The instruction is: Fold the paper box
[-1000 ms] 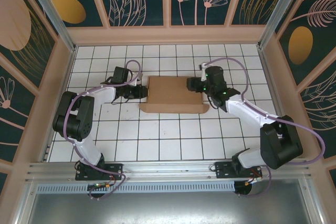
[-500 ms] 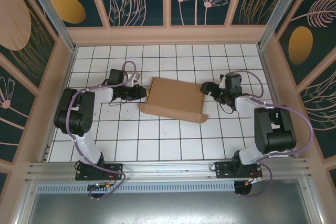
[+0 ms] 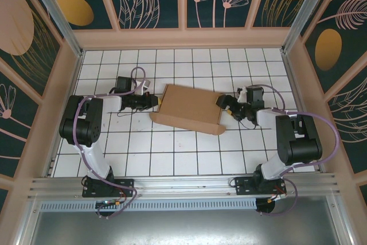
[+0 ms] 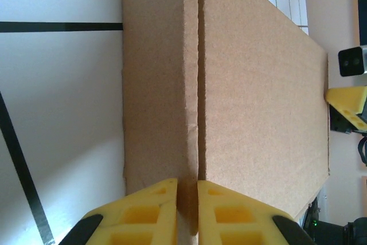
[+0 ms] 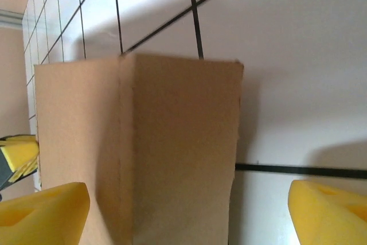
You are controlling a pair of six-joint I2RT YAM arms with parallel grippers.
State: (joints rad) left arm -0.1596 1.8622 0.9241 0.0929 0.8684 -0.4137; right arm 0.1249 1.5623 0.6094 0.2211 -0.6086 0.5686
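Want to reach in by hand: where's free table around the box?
Free: the table strip between the paper box and the arm bases, and the strip between it and the far wall. Crowded: both box ends, left gripper shut on the left edge, right gripper open at the right end.

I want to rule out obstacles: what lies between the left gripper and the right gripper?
The paper box lies between the left gripper and the right gripper, spanning the stretch; the top view shows this.
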